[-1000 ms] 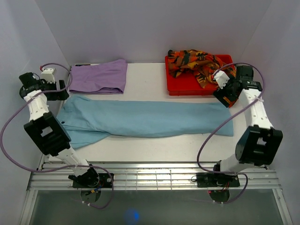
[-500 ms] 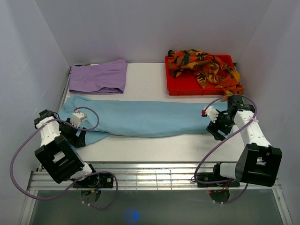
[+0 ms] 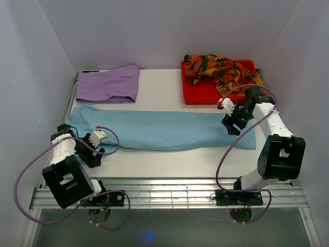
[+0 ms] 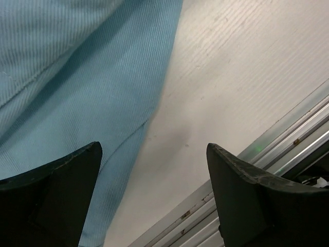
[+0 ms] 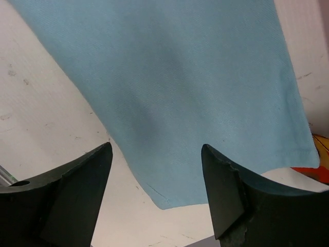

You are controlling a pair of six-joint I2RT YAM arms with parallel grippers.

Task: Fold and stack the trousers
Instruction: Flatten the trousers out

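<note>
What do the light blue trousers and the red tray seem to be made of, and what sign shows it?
Light blue trousers: woven cloth, perhaps cotton, matte; fine ribbed weave and a stitched seam show close up. Red tray: probably moulded plastic, smooth; even colour, stiff straight rim.

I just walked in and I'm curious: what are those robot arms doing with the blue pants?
Two arms look set to fold the light blue trousers, spread flat on the table. The left gripper is open at their left end, the right gripper open over their right end; neither holds cloth. The lilac trousers lie folded at the back left; the patterned trousers are heaped in the red tray.
</note>
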